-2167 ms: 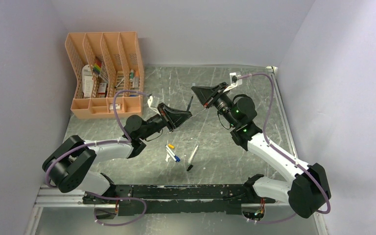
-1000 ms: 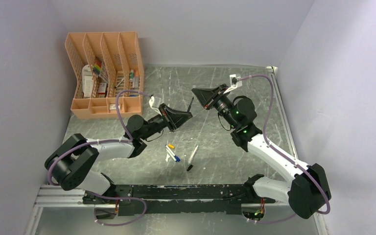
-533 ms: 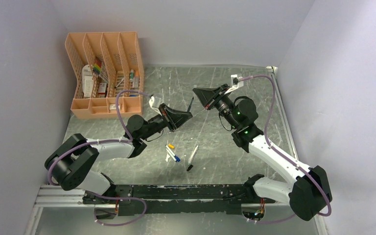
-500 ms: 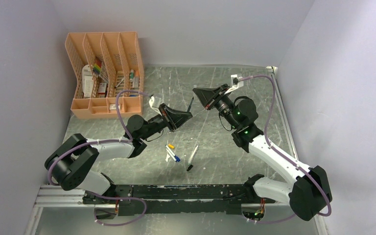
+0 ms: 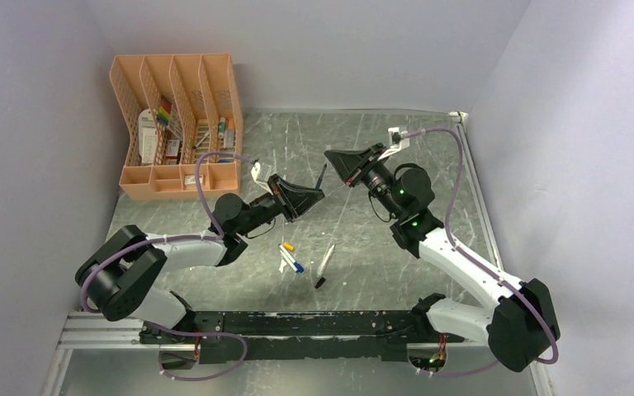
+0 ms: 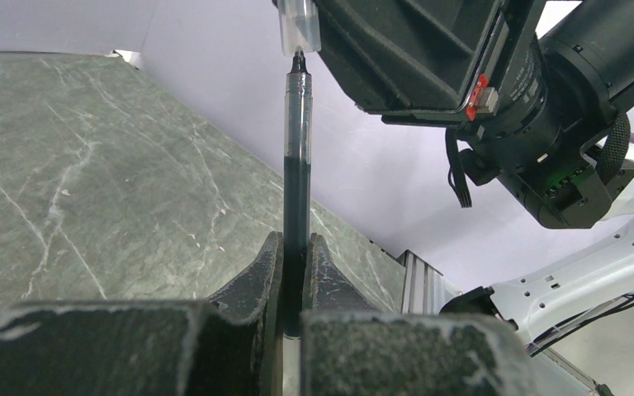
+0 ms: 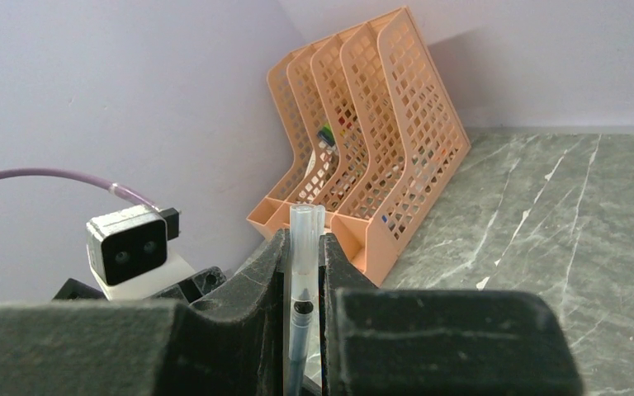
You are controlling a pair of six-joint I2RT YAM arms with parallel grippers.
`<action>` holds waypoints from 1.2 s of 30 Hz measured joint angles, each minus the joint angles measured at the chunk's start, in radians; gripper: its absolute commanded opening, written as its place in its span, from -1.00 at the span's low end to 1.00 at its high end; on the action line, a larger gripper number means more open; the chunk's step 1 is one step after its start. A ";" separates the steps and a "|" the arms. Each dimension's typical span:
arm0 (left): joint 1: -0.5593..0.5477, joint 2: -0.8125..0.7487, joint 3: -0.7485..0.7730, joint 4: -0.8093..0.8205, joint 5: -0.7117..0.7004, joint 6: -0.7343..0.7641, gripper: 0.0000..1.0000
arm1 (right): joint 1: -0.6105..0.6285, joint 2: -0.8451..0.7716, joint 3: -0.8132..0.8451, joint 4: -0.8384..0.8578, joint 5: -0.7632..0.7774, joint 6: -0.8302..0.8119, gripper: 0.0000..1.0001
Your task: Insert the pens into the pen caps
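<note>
Left wrist view: we see our left gripper (image 6: 295, 268) clamped on the dark pen (image 6: 297, 165). Its tip meets the pen cap (image 6: 299, 25), pinched in the right gripper (image 7: 304, 247), aloft mid-scene. Any tilt between them could jam the tip or lever the cap loose.

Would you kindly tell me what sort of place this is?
Likely a robot lab cell: plain walls box in a grey marbled table, with an orange desk organiser and rail-mounted arms.
</note>
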 measured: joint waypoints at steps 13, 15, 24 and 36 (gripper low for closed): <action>0.000 -0.015 0.000 -0.016 0.000 0.000 -0.86 | 0.000 0.004 -0.020 0.011 -0.019 0.015 -1.00; 0.000 -0.015 0.000 -0.015 -0.001 0.000 -0.86 | 0.000 0.005 -0.023 0.017 -0.023 0.023 -1.00; 0.000 -0.001 0.025 -0.018 -0.008 0.001 -0.86 | -0.003 0.013 -0.058 0.100 -0.021 0.080 -1.00; -0.008 0.025 0.074 -0.020 -0.043 0.018 -0.86 | -0.004 0.001 -0.068 0.126 0.031 0.075 -1.00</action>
